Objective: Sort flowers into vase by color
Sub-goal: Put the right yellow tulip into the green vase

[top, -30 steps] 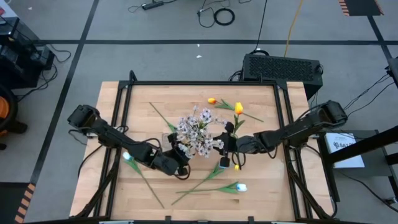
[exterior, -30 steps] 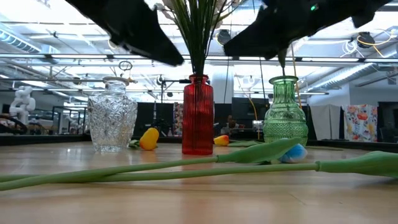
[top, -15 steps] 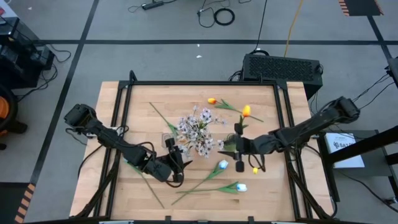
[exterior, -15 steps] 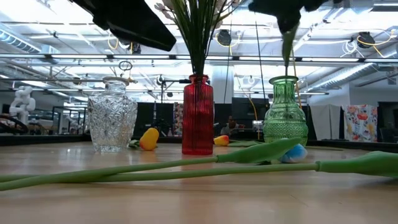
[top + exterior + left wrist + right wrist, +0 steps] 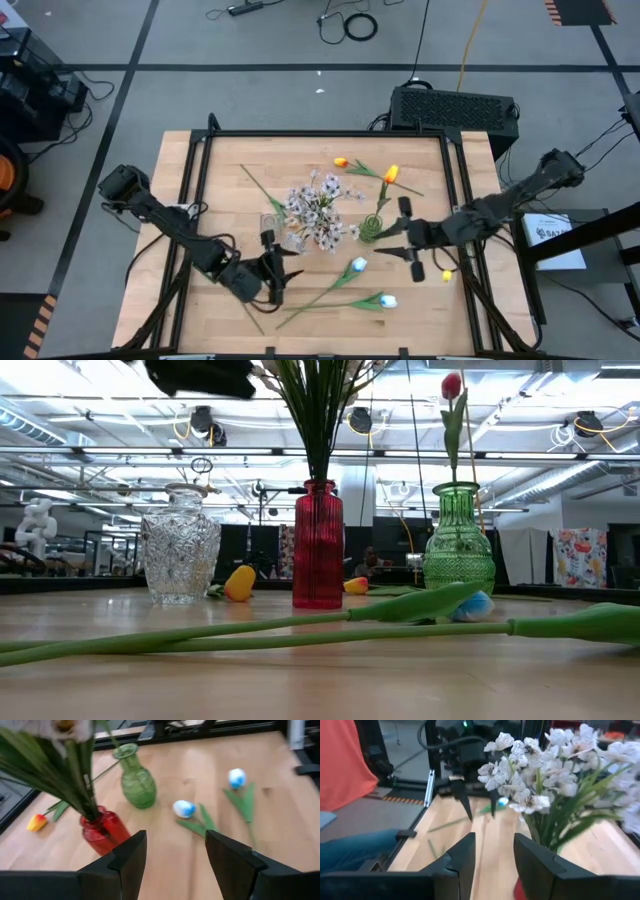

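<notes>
1. No text, label, brand, number or sign could be read in any view.
2. A white sheet (image 5: pixel 553 232) at the right edge of the high view, beside the surface (image 5: pixel 230 165), carried dark print, but the letters were too small and blurred to make out.

A robotics lab or workshop: the wooden table (image 5: pixel 320 300) stands on a grey taped floor, with cables (image 5: pixel 350 22) beyond it and ceiling strip lights (image 5: pixel 90 420) overhead.
</notes>
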